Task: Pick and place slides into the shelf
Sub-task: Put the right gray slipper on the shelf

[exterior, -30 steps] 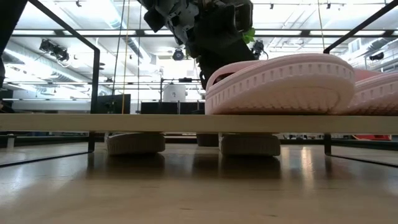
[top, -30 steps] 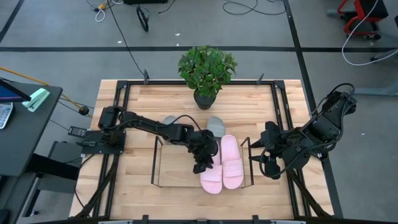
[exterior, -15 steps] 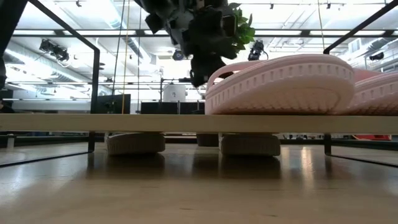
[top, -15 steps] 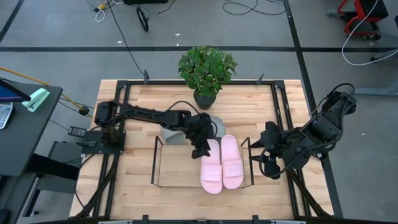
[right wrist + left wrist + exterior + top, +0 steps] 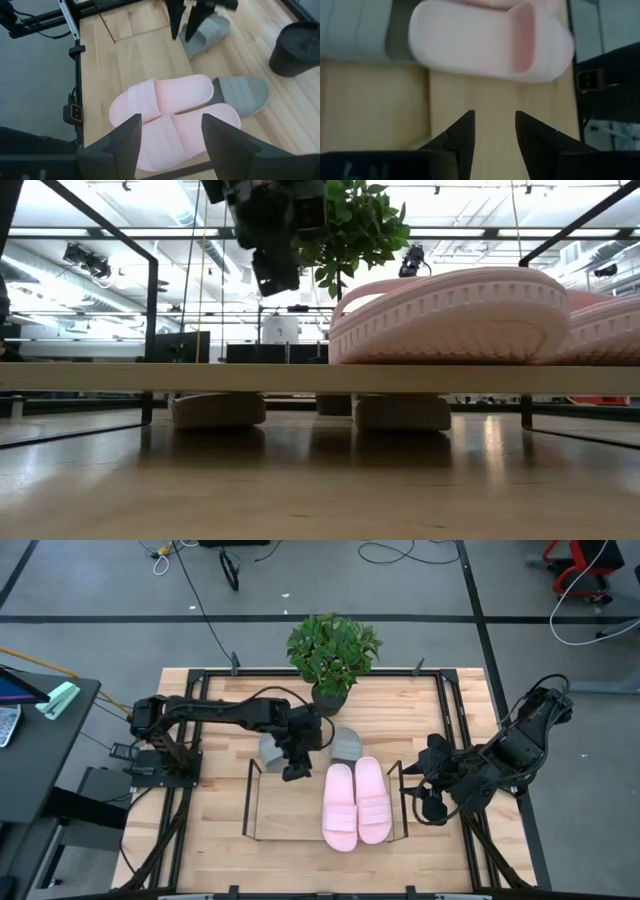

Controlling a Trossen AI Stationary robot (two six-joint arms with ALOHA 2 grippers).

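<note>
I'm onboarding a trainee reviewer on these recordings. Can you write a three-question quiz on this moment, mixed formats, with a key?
1. True or false: both pink slides lie side by side on the shelf.
2. Multiple choice: where are the two grey slides?
A. On the shelf board
B. On the table behind the shelf, near the potted plant
C. Held in the grippers
3. Fill in: the left gripper hangs over the shelf's back edge, open and holding ____, while the right gripper waits open beside the shelf's right end.

Key: 1 true; 2 B; 3 nothing.
</note>
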